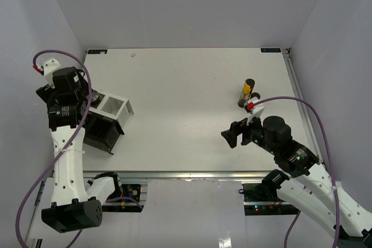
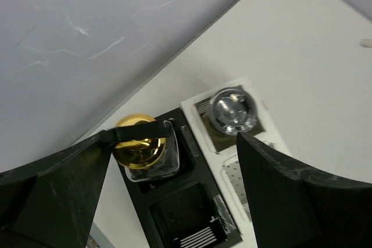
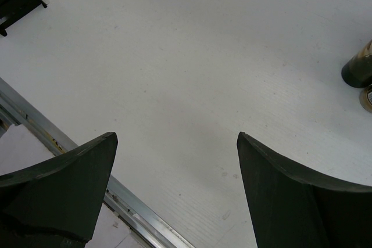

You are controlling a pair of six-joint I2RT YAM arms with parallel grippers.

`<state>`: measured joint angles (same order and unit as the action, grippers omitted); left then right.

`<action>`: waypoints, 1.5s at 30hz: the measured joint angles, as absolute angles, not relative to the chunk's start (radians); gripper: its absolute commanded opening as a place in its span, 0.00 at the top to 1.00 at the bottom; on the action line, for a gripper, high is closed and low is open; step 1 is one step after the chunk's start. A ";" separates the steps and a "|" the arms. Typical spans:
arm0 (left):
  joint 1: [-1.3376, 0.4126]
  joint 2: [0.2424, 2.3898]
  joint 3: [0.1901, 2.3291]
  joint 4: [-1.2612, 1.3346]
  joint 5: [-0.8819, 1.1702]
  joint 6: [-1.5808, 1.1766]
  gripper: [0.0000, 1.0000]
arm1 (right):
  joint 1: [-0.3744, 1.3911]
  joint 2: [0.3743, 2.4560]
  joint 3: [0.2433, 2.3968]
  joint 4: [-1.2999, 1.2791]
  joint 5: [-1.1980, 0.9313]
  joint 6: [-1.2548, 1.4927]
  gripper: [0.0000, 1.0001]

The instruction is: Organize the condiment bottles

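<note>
The tall clear square bottle with gold cap [image 2: 139,148] stands in a black compartment of the rack [image 2: 192,219]. The squat clear jar with grey lid [image 2: 232,110] stands in a white compartment beside it. My left gripper [image 2: 174,140] is open above the rack, its left finger close beside the gold cap, and it holds nothing; from the top it [image 1: 78,108] covers the rack's left part. The slim dark yellow-labelled bottle [image 1: 248,91] stands upright on the table at the right, and shows at the right wrist view's edge [image 3: 357,69]. My right gripper [image 1: 231,135] [image 3: 174,143] is open and empty, near-left of it.
The black-and-white rack [image 1: 110,121] sits at the table's left side, close to the left wall. The table's metal front rail [image 3: 70,149] runs just below my right gripper. White enclosure walls stand at the left, back and right.
</note>
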<state>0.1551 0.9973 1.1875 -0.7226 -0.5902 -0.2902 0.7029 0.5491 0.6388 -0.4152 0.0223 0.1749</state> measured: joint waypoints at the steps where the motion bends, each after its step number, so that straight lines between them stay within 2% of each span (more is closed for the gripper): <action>1: 0.155 1.002 1.230 -0.745 -0.557 -0.289 0.02 | 0.703 0.549 0.639 -0.415 0.022 0.175 0.10; 10: 0.155 1.090 1.558 -0.876 -0.269 -0.294 0.02 | 0.703 0.552 0.639 -0.416 0.023 0.175 0.10; 18: 0.155 1.129 1.580 -0.912 -0.013 -0.283 0.02 | 0.703 0.555 0.639 -0.415 0.024 0.176 0.10; 24: 0.058 1.124 1.511 -0.837 0.162 -0.284 0.02 | 0.703 0.596 0.642 -0.415 0.072 0.199 0.10; 28: -0.160 1.153 1.450 -0.776 0.153 -0.294 0.02 | 0.703 0.669 0.691 -0.432 0.143 0.235 0.04; 33: -0.434 1.250 1.327 -0.657 0.103 -0.315 0.02 | 0.703 0.830 0.854 -0.481 0.261 0.255 0.10; 36: -0.526 1.295 1.235 -0.616 0.093 -0.326 0.02 | 0.699 0.939 0.970 -0.491 0.356 0.257 0.10; 40: -0.582 1.296 1.101 -0.541 0.091 -0.335 0.02 | 0.604 1.049 1.070 -0.493 0.420 0.255 0.10; 45: -0.612 1.267 0.973 -0.467 0.101 -0.341 0.02 | 0.434 1.160 1.093 -0.458 0.411 0.244 0.10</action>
